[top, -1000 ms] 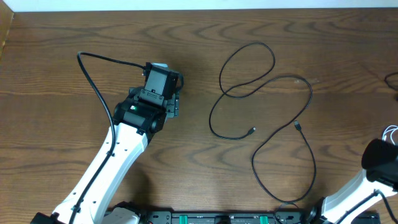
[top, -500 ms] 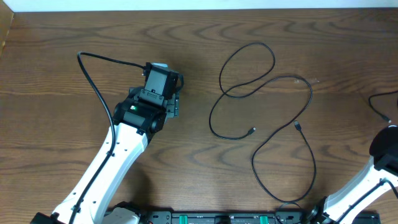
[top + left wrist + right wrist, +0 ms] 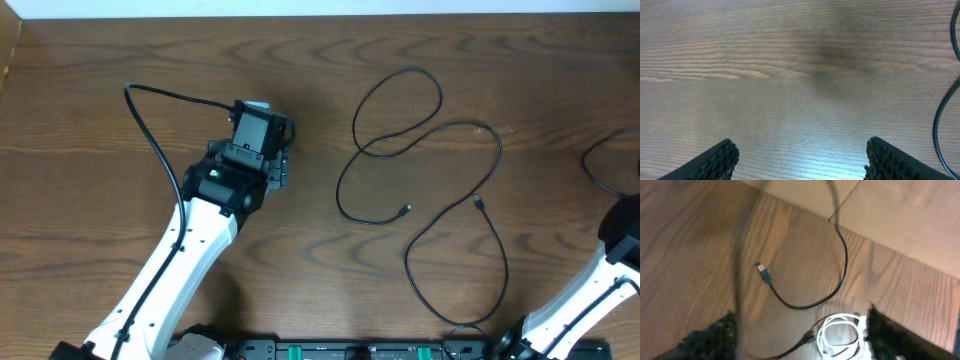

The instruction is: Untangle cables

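Left jaws and right jaws agape, we should lift straight off the thin black USB-tipped cable [image 3: 802, 306], sparing the coiled white cable.

— Where did the overhead camera sit?
— Straight above the bench [image 3: 100, 80], facing down, far enough off to take in both arms.
— And the wrist cameras?
— The left looked close along the bench past the left pincer [image 3: 800, 160]. The black cable [image 3: 939, 125] at its right edge also showed overhead. The right looked down from higher, past the right pincer [image 3: 800, 335], at the bench's edge.
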Available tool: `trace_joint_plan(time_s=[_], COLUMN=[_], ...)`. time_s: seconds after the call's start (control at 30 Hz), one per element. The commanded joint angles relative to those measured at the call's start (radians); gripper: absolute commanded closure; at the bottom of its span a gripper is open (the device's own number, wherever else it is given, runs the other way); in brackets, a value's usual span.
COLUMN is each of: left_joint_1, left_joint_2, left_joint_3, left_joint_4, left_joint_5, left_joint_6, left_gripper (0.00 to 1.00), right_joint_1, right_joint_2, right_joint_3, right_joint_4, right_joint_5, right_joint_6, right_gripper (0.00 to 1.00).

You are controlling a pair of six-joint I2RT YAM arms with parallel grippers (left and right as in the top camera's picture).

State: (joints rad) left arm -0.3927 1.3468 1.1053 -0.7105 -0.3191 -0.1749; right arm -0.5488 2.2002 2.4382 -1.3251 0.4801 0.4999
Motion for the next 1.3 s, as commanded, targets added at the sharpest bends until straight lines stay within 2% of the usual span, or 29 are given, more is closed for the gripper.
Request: trace_joint_plan(time_s=[0.0,0.3,0.57,0.63,0.97,1.07,1.27], left_joint_1=[0.005,0.005,0.005,0.005,0.005,0.005,0.005], left_joint_2=[0.006,0.006,0.006,0.006,0.006,0.006,0.006], left_joint_3=[-0.006,-0.006,-0.006,-0.006,-0.006,-0.006,-0.006], left_joint_4=[-0.004,-0.004,-0.004,-0.004,-0.004,-0.004,-0.004], left_joint_5=[-0.003,-0.003,-0.003,-0.003,-0.003,-0.003,-0.003], left_joint_6=[0.014,0.014,0.014,0.014,0.014,0.014,0.014], left_gripper=[0.17,0.17,0.17,0.17,0.17,0.17,0.17], right_joint_1=[-0.003,-0.003,0.020,0.042,0.246,0.299,0.411], right_joint_2=[0.003,0.003,0.003,0.003,0.006,0.006,0.006], right_joint_3=[0.014,0.014,0.014,0.014,-0.008,-0.045,-0.196], right_joint_4=[-0.003,-0.003,-0.005,-0.011,-0.029,-0.028,0.012], right_joint_5=[0.007,-0.072,-0.467,-0.511,-0.517,-0.517,-0.517], right_joint_6=[0.012,-0.016,-0.183,-0.188,-0.315,-0.307,-0.182], right_gripper=[0.01,0.01,0.01,0.01,0.01,0.01,0.01])
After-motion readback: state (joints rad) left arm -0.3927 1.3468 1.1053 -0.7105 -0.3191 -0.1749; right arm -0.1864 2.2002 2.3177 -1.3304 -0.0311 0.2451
